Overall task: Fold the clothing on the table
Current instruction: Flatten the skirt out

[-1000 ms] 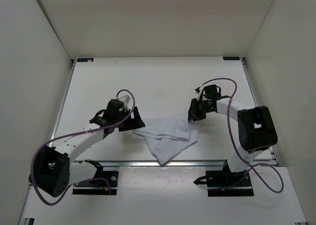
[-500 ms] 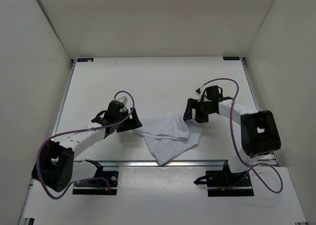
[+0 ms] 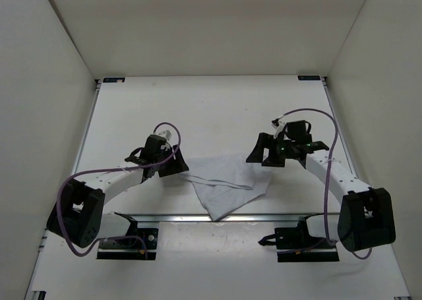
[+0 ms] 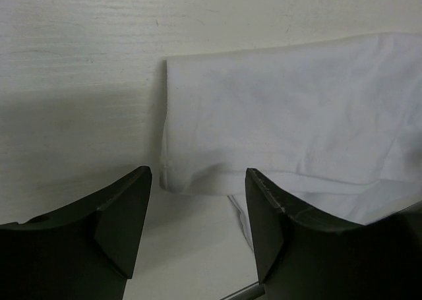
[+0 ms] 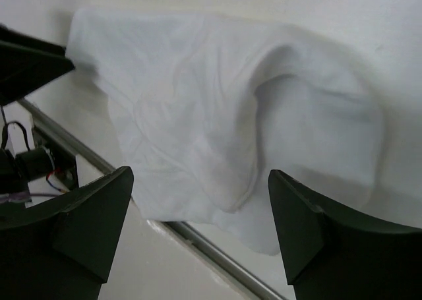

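Left gripper (image 4: 198, 181) spread at the clothing's (image 3: 227, 181) left corner, right gripper (image 5: 199, 175) spread above; a shallow pinch could grab one layer.

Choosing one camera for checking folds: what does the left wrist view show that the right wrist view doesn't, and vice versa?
Only the left wrist view: a close look at one corner of the thin, wrinkled white cloth, lying flat on the matte white tabletop. Only the right wrist view: most of that cloth, a raised hump in it, and its near corner lying across the silver metal rail. Both: the cloth, seen past that arm's own claw; the left claw and the right claw each stand open, holding nothing.
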